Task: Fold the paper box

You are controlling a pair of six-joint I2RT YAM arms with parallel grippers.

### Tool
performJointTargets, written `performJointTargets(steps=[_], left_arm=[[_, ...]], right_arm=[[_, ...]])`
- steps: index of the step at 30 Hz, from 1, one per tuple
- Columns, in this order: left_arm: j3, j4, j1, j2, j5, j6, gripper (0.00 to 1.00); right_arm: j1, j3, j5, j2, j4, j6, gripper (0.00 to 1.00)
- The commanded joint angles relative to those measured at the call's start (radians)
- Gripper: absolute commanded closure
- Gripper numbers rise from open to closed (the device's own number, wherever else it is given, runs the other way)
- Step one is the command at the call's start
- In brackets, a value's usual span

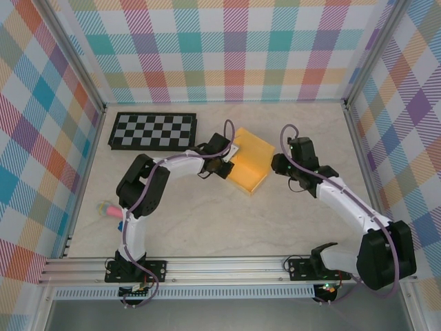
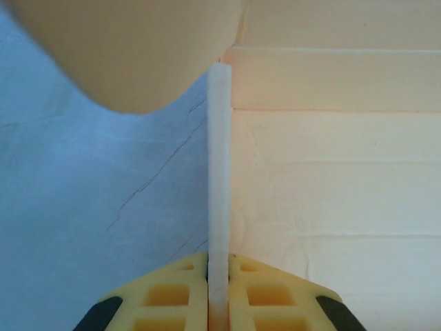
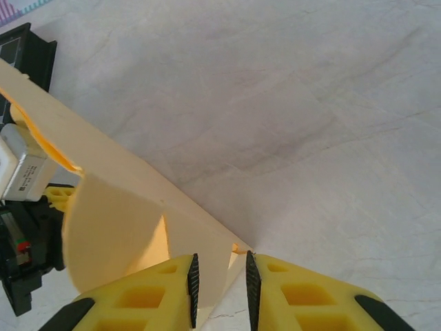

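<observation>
pale marbled table (image 1: 207, 227); checkerboard (image 1: 153, 131) far left, paper box (image 1: 251, 164) mid-table, small colourful bits (image 1: 110, 207) left edge.

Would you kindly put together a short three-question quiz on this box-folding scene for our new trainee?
1. True or false: the left gripper is shut on a thin edge of the paper box.
2. Multiple choice: seen from the top camera, where does the checkerboard lie relative to the box? A) to its left and farther from the arm bases; B) underneath it; C) beside the right arm's base.
3. Fill in: the right gripper has its fingers ___, with nothing between them.

Key: 1 true; 2 A; 3 apart.
</observation>
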Motion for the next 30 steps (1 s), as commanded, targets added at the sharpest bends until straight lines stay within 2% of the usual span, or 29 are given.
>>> performJointTargets(steps=[1, 6, 10, 15, 19, 23, 27, 30], left_arm=[[0.031, 0.011, 0.009, 0.004, 0.056, -0.003, 0.84], [0.029, 0.027, 0.013, -0.040, 0.066, -0.064, 0.69], [0.014, 0.032, 0.025, -0.083, 0.120, -0.157, 0.58], [-0.063, 0.080, 0.052, -0.167, 0.174, -0.268, 0.49], [-0.135, 0.118, 0.111, -0.259, 0.227, -0.364, 0.47], [-0.215, 0.151, 0.195, -0.349, 0.221, -0.454, 0.46], [-0.289, 0.137, 0.326, -0.418, 0.130, -0.571, 0.47], [-0.330, 0.110, 0.413, -0.464, 0.037, -0.614, 0.46]], right_arm=[[-0.020, -0.022, 0.020, -0.066, -0.017, 0.024, 0.72], [-0.040, -0.028, 0.030, -0.138, -0.059, 0.025, 0.71], [-0.043, -0.001, 0.017, -0.177, -0.131, 0.050, 0.70], [-0.020, 0.038, 0.014, -0.170, -0.212, 0.065, 0.71], [0.076, 0.111, 0.056, -0.104, -0.280, 0.078, 0.71], [0.244, 0.226, 0.160, 0.015, -0.330, 0.137, 0.67], [0.380, 0.412, 0.300, 0.178, -0.446, 0.340, 0.57], [0.439, 0.578, 0.305, 0.357, -0.496, 0.539, 0.55]])
